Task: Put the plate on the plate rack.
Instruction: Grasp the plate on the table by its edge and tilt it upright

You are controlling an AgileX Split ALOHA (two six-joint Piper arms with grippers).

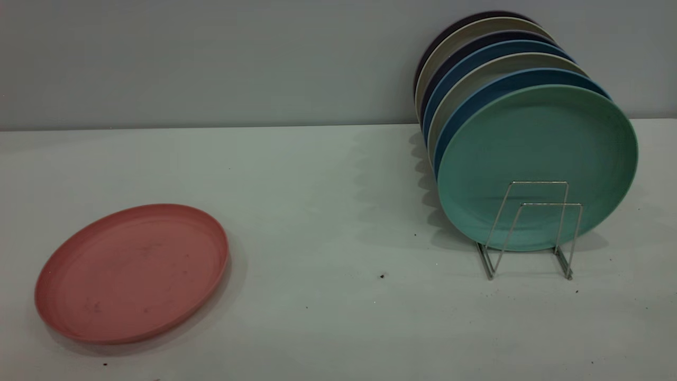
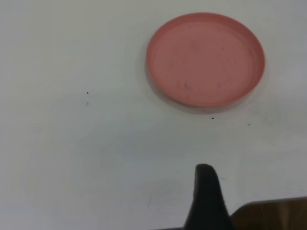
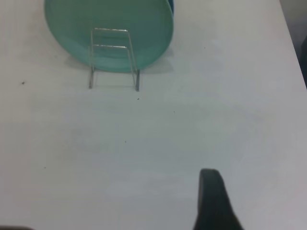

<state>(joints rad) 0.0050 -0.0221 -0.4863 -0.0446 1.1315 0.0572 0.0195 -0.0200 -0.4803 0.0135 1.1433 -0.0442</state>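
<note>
Plate (image 1: 132, 272) flat; only exterior shows all of rack's (image 1: 531, 233) stacked plates (image 1: 502, 79).

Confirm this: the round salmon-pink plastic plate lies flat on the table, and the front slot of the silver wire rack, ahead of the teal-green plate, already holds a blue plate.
Wrong on the slot. The exterior view shows the silver wire rack's front loops empty ahead of the teal-green plate. The round salmon-pink plastic plate does lie flat on the table.

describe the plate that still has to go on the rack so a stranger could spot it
On the pale table, look left, far from the plate rack with its upright plates. The plate lies flat and alone there, the only salmon-pink one, faintly smudged; the racked ones are teal, blue, cream and dark purple.
</note>
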